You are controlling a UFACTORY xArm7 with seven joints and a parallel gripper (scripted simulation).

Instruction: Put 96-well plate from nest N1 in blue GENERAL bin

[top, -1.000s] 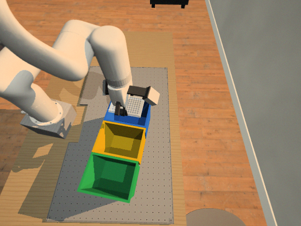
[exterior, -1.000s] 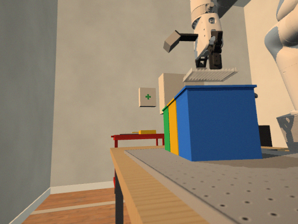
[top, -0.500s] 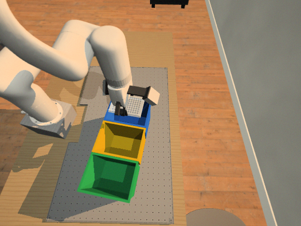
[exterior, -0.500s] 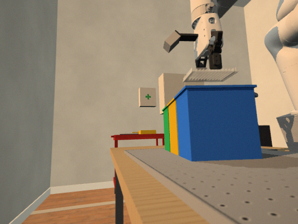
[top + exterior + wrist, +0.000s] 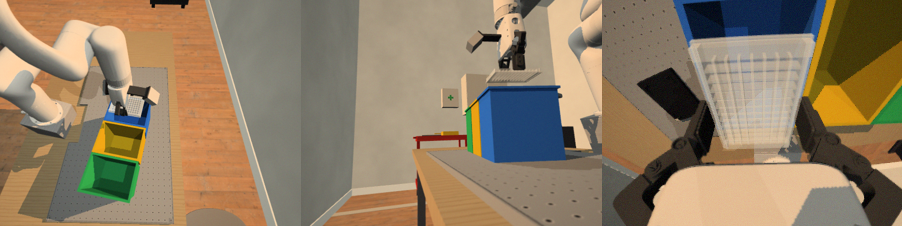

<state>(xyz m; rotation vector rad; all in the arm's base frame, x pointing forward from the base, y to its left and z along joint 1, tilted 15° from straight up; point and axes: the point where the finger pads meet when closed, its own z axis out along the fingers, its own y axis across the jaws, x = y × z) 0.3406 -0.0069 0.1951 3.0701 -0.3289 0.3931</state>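
My gripper (image 5: 754, 109) is shut on the clear 96-well plate (image 5: 752, 87), its two dark fingers on the plate's long sides. The plate (image 5: 133, 106) lies flat and hangs over the mouth of the blue bin (image 5: 129, 116). In the side view the plate (image 5: 513, 75) is a little above the blue bin's rim (image 5: 520, 87), with the gripper (image 5: 512, 63) on top of it. The wrist view shows the blue bin's inside (image 5: 752, 20) under the plate's far end. The black plate nest (image 5: 669, 92) lies empty on the grey plate to the left.
The yellow bin (image 5: 122, 140) stands against the blue one, and the green bin (image 5: 109, 175) follows it; all three are upright in a row on the perforated grey board. The arm's base (image 5: 47, 119) stands to the left of the bins.
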